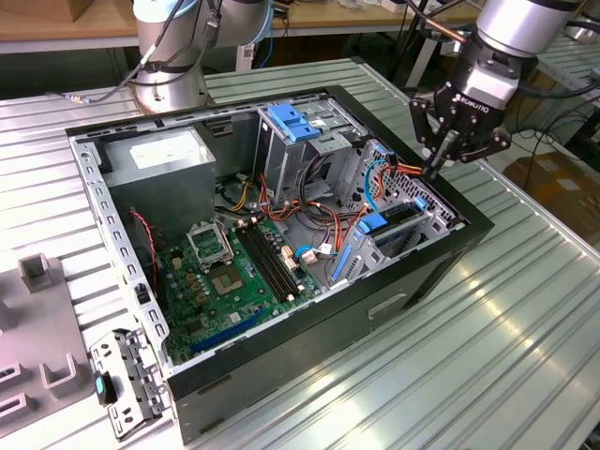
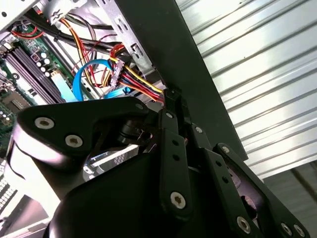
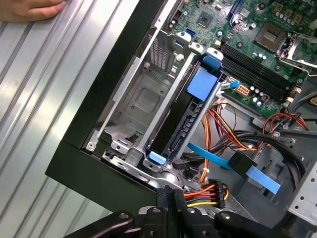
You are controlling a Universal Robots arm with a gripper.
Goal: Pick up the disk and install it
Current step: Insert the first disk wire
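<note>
Blue carrier rails frame the disk [image 3: 181,126], which stands on edge in the drive cage [image 3: 141,96] just ahead of the fingers [image 3: 168,194], apparently already in its bay, with an empty bay beyond it; I read the fingers as closed on wires of the red, yellow and orange power cable bundle, their tips hanging at the black case wall [image 3: 94,166].

My worries from this position, as judgement only:

- the tips sit almost against that bundle's connector; any sideways drift could tug the wires or drag the plug, since the cables loop loosely just beyond the fingers;
- the blue flat data cable [image 3: 213,157] crosses between the fingers and the disk; a push toward the disk could pinch or fold it;
- the case wall runs directly beside the tips, so a descent slightly off line would strike its rim;
- if the disk is not fully latched, pressing with closed tips on one rail could cock it in the guides;
- a person's hand [image 3: 29,9] rests on the ribbed metal surface [image 3: 39,99], well away from the fingers outside the case; a wide arm swing would be the risk there.
</note>
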